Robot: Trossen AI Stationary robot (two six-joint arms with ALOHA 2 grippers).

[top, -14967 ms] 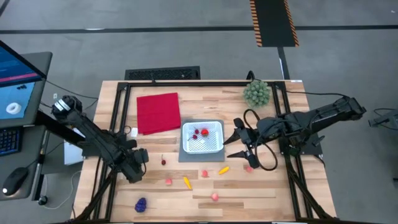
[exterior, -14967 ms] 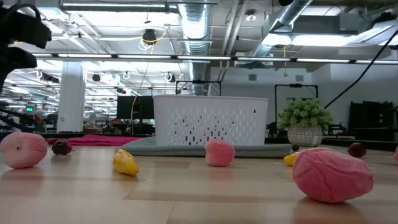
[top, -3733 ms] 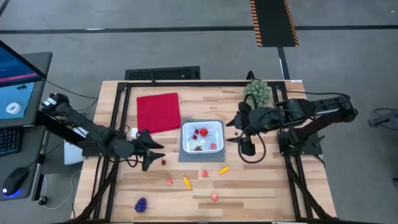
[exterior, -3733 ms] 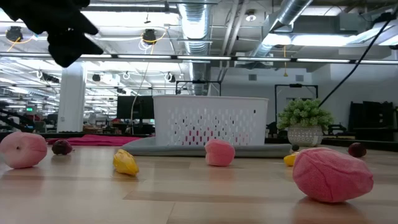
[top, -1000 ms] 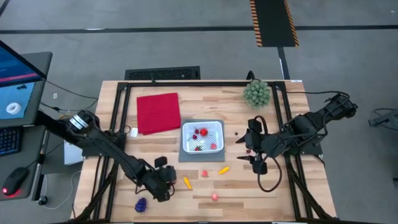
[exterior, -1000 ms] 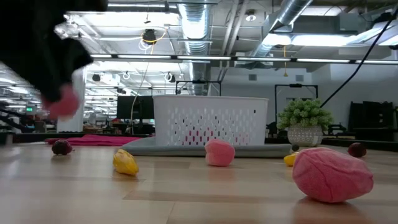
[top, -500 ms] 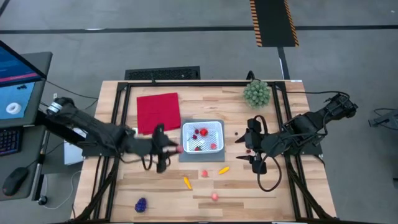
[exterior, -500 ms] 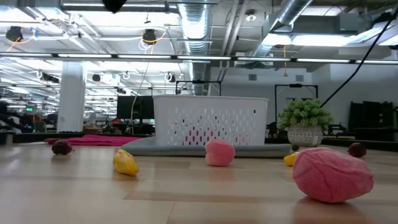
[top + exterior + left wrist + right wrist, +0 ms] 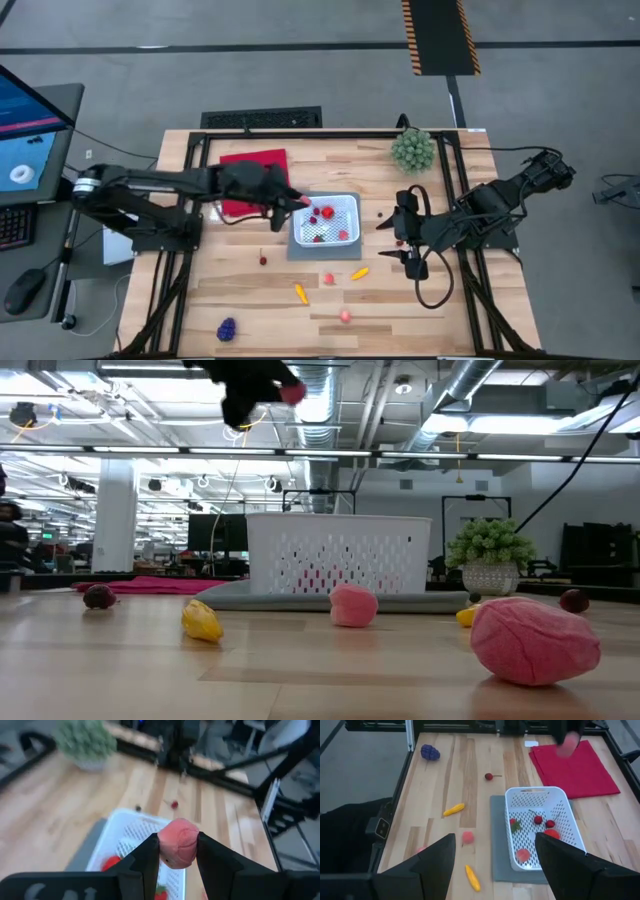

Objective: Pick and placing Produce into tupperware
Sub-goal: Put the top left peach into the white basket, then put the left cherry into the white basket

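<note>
Pink, matte and faintly creased, the toy peach [image 9: 178, 843] sits clamped between the two dark fingers of the left gripper [image 9: 177, 851], which close on its opposite flanks at mid-height. It appears light and slightly yielding, probably foam or soft plastic; a grip across its widest part, as here, should hold it without slip, and a short drop is unlikely to harm it. In the high view the left gripper [image 9: 293, 203] hangs at the left edge of the white tupperware [image 9: 352, 201], the peach just short of or over the rim; the low view shows it held well above the container [image 9: 338, 552].

Inside the mesh-patterned tupperware lie several red pieces, including a strawberry [image 9: 514, 825] and cherries [image 9: 543, 821]. The container rests on a grey mat [image 9: 298, 251], beside a red cloth [image 9: 252, 168].

Produce left on the wooden table [image 9: 430, 300]: a cherry [image 9: 263, 260], a pink piece [image 9: 329, 279], two yellow-orange pieces [image 9: 301, 293] [image 9: 360, 272], another pink piece [image 9: 345, 316] and a purple grape bunch [image 9: 227, 328].

The right gripper [image 9: 400, 240] waits to the right of the tupperware, fingers spread wide and empty. A green spiky ball plant [image 9: 412, 149] stands at the far right corner.
</note>
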